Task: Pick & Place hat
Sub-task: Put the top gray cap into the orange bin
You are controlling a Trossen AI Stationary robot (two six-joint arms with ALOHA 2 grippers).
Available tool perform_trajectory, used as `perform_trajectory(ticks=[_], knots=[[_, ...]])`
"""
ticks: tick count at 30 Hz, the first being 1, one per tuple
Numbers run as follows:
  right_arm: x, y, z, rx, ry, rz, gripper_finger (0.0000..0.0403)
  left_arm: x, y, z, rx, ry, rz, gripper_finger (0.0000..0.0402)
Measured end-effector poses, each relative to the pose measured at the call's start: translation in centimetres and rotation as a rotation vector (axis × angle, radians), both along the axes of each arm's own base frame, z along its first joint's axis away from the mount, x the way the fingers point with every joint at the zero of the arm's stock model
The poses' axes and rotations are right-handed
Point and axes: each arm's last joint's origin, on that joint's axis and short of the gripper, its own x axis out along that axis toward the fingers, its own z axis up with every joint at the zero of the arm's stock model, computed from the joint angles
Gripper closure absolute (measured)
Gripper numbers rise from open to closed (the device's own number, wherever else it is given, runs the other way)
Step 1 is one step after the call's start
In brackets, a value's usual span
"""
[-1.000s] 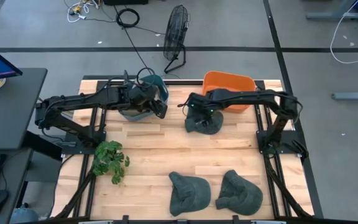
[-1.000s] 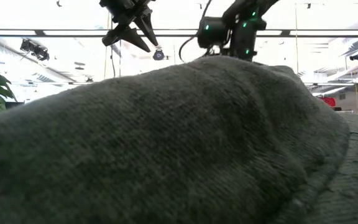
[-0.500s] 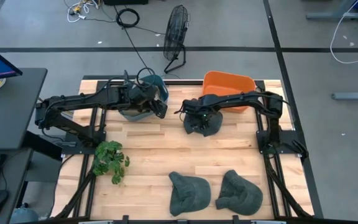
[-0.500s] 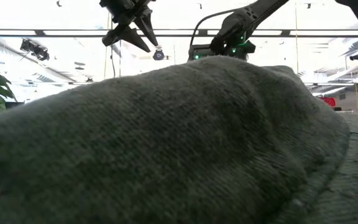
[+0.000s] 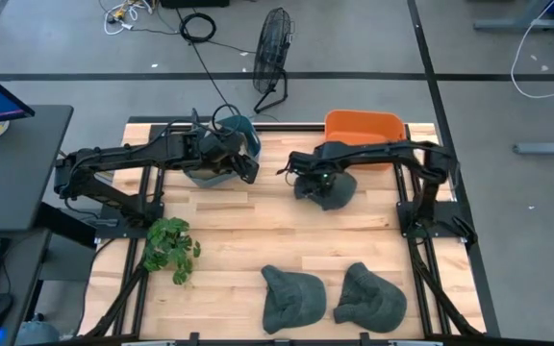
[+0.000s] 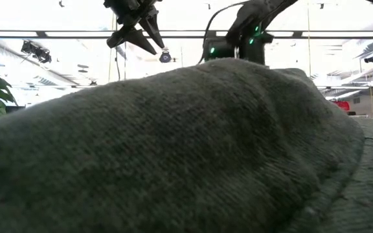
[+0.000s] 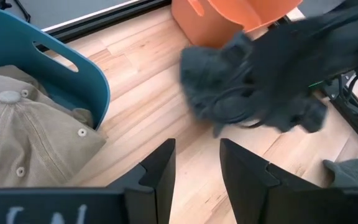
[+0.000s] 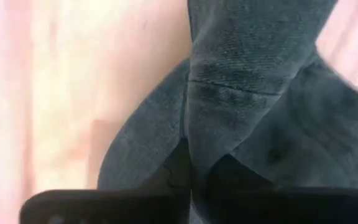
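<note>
The right gripper (image 5: 317,179) has its jaws pinching a dark grey cap (image 5: 328,189), which hangs just in front of the orange bin (image 5: 359,125) above the wooden counter (image 5: 239,226). The left gripper (image 5: 248,169) hovers beside the teal bin (image 5: 231,131), jaws spread with nothing between them.

Light wooden plank table (image 5: 229,226): carries a blue plastic bin (image 5: 240,130), an orange plastic bin (image 5: 359,126), a green leafy plant (image 5: 169,246) and two dark grey fabric caps (image 5: 291,299) (image 5: 370,299).
</note>
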Motion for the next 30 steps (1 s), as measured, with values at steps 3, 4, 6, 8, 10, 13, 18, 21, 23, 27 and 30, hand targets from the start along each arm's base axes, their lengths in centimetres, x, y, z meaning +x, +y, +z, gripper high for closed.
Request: perform_trajectory(ticks=[3,4,6,8,10,13,18,21,23,27,30], knots=[[-1.2,0.6,2.6,-0.005,-0.036,-0.033,0.0385,0.0,0.0,0.0,0.0,0.0,0.0,0.0271],[-1.7,0.7,3.5,-0.001,-0.049,-0.041,0.0391,0.0,0.0,0.0,0.0,0.0,0.0,0.0271],[-2.7,1.1,5.4,0.016,-0.095,-0.042,0.0396,0.0,0.0,0.0,0.0,0.001,0.0,0.0271],[-3.8,1.5,7.3,0.02,-0.146,-0.039,0.0395,0.0,0.0,0.0,0.001,0.002,-0.001,0.0271],[-4.9,1.7,9.2,0.001,-0.216,-0.035,0.0392,0.0,0.0,0.0,0.001,0.002,-0.002,0.0271],[-6.9,1.7,11.8,-0.102,-0.311,-0.037,0.0392,0.0,0.0,0.0,0.0,0.001,0.0,0.0271],[-9.8,0.3,15.3,-0.402,-0.432,-0.22,0.0392,0.0,0.0,0.0,-0.001,0.0,0.001,0.0271],[-11.3,-0.7,16.2,-0.459,-0.473,-0.384,0.0392,0.0,0.0,0.0,-0.005,-0.003,0.005,0.0271],[-12.1,-1.9,16.5,-0.456,-0.5,-0.55,0.0392,0.0,0.0,0.0,-0.005,-0.003,0.006,0.0271],[-13.7,-4.6,16.5,-0.419,-0.563,-1.009,0.0392,0.0,0.0,0.0,-0.005,-0.005,0.006,0.0271],[-14.6,-6.3,16.0,-0.388,-0.561,-1.25,0.0393,0.0,0.0,0.0,-0.005,-0.006,0.006,0.0271]])
